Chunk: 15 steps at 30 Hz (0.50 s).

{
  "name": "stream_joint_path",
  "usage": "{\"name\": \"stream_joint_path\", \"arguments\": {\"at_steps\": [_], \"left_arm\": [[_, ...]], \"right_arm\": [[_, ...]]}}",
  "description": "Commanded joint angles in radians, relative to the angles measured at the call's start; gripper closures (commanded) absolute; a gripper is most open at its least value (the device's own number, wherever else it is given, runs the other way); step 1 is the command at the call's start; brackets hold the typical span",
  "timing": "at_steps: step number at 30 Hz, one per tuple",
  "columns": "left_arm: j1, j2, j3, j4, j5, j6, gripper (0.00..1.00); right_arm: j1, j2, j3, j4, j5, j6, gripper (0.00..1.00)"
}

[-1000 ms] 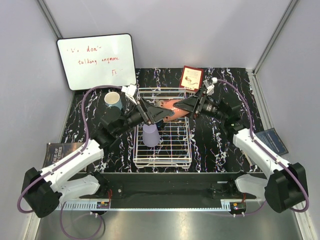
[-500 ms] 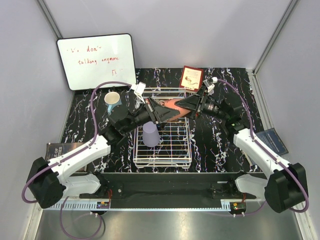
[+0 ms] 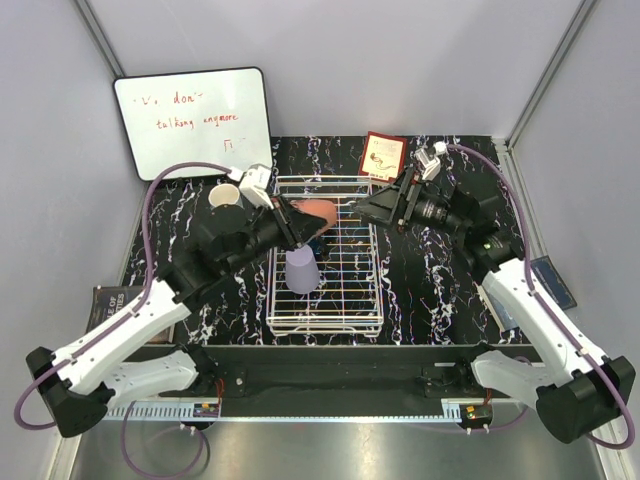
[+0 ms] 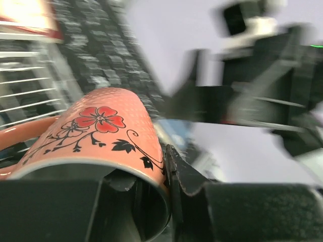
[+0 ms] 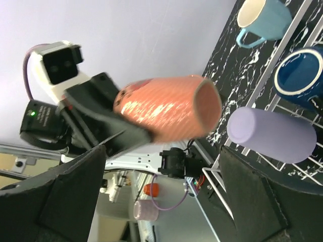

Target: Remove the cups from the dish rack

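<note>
You have four cups in view: one salmon cup (image 3: pixel 322 210) between the left gripper's (image 3: pixel 303 222) jaws, one lavender tumbler (image 3: pixel 301 270) just beside them, one dark blue mug (image 5: pixel 302 72) next to the tumbler, and one light blue mug (image 3: pixel 224 197) behind those jaws. One rack (image 3: pixel 325 318). Two grippers, the right gripper (image 3: pixel 358 212) facing the left. One whiteboard (image 3: pixel 190 120), one red card (image 3: pixel 383 156), and two booklets: one booklet (image 3: pixel 113 303) well behind the left jaws, one well behind the right.

Handwritten in red on the whiteboard (image 3: pixel 192 122): "don'" above "talking anymore", with further unclear marks. On the red card (image 3: pixel 383 156) and the dark book (image 3: pixel 105 298) at left, print too small to read
</note>
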Motion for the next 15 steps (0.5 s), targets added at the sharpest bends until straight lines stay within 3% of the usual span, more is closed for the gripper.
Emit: {"name": "stream_joint_path", "arguments": {"at_steps": [1, 4, 6, 9, 11, 12, 15], "left_arm": [[0.016, -0.055, 0.058, -0.132, -0.191, 0.106, 1.00], [0.019, -0.044, 0.162, -0.310, -0.329, 0.141, 1.00], [0.028, -0.021, 0.242, -0.446, -0.508, 0.172, 1.00], [0.108, 0.068, 0.403, -0.810, -0.726, 0.204, 1.00], [0.204, 0.131, 0.474, -0.902, -0.736, 0.213, 1.00], [0.313, 0.140, 0.475, -0.934, -0.716, 0.218, 1.00], [0.531, 0.161, 0.431, -0.887, -0.590, 0.248, 1.00]], "right_arm": [[-0.003, -0.026, 0.064, -0.089, 0.063, -0.103, 0.00], [-0.003, -0.033, 0.115, -0.237, 0.181, -0.197, 0.00], [-0.003, -0.027, 0.181, -0.412, 0.325, -0.263, 0.00], [-0.003, 0.031, 0.285, -0.677, 0.570, -0.399, 0.00], [-0.003, 0.094, 0.327, -0.790, 0.684, -0.467, 0.00], [-0.002, 0.112, 0.353, -0.861, 0.759, -0.487, 0.00], [-0.003, 0.142, 0.356, -0.922, 0.838, -0.527, 0.00]]}}
